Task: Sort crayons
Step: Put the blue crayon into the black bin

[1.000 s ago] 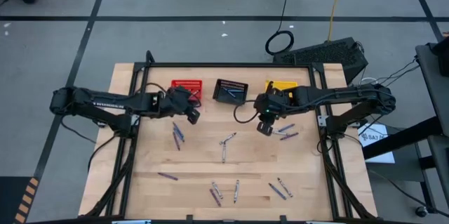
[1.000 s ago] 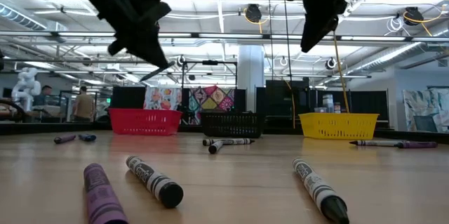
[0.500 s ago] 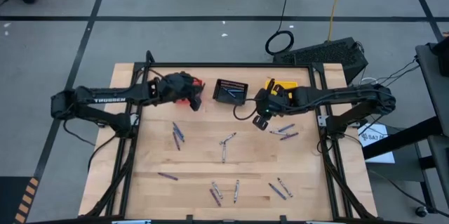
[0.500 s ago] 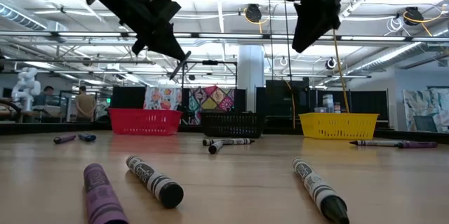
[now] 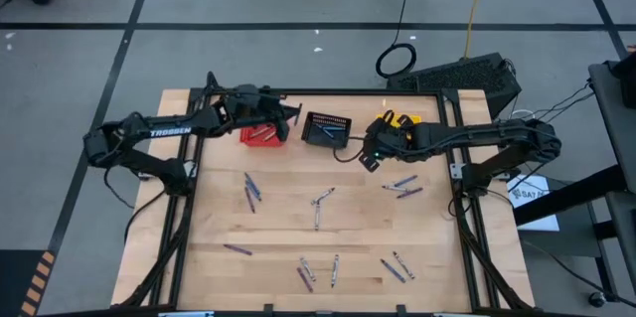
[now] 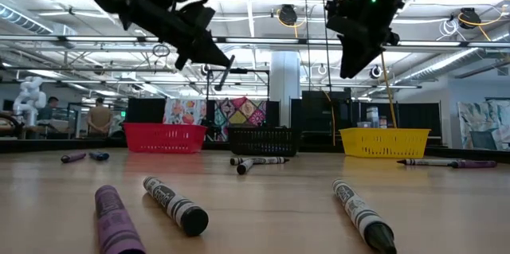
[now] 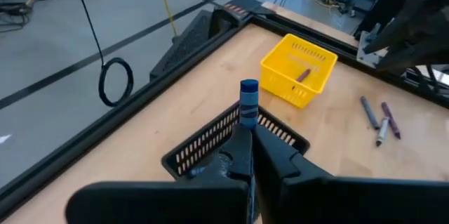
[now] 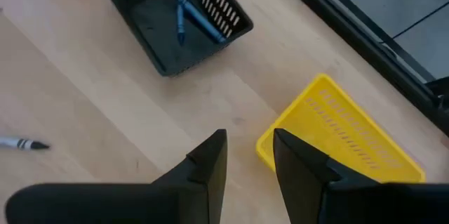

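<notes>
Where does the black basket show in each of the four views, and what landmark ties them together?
High view: black basket, at the table's far edge, between the red basket and the yellow basket.
Low view: black basket, centre, far across the table.
Left wrist view: black basket, just beyond the fingers.
Right wrist view: black basket, holding blue crayons.
Shared landmark: the yellow basket beside it.

The blue crayon (image 7: 248, 102) shows only its upper end; the rest is hidden between the fingers of the left gripper (image 7: 249, 143). The black basket (image 7: 210, 143) just beyond that claw is partly covered by it. In front of the right gripper (image 8: 247, 155), the yellow basket (image 8: 351, 136) is partly covered by one finger, so its contents cannot be told.
</notes>
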Available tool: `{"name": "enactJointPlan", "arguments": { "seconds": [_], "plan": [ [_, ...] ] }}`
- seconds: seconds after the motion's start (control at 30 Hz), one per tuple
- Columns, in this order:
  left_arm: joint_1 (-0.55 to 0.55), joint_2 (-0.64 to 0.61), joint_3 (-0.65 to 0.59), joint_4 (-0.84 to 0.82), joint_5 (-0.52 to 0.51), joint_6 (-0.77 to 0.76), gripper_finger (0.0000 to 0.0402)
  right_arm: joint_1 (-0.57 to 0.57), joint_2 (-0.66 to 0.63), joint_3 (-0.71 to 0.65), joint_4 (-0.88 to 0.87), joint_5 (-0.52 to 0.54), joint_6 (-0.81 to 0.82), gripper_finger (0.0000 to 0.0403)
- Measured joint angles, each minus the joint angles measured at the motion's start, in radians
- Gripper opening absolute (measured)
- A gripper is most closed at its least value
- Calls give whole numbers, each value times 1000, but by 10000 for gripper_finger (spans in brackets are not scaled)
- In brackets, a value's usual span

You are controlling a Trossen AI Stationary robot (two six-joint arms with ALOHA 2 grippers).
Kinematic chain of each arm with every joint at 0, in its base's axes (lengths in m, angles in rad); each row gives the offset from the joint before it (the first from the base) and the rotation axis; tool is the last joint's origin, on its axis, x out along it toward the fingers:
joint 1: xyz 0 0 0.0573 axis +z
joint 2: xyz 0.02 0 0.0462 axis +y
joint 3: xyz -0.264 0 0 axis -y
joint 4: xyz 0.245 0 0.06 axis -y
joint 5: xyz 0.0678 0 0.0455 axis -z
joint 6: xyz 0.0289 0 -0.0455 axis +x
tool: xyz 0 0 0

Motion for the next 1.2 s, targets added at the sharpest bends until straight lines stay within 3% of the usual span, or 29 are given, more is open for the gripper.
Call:
{"name": "enactJointPlan", "arguments": {
  "seconds": [0.43, 0.8, 1.2],
  "plan": [
    [46, 209, 10, 229, 174, 17, 0, -43, 0, 0, 26, 1, 5, 105],
    [45, 404, 123, 186, 258, 88, 0, -43, 0, 0, 26, 0, 26, 105],
    [39, 412, 137, 109, 257, 153, 0, -42, 0, 0, 22, 0, 25, 105]
  ]
}}
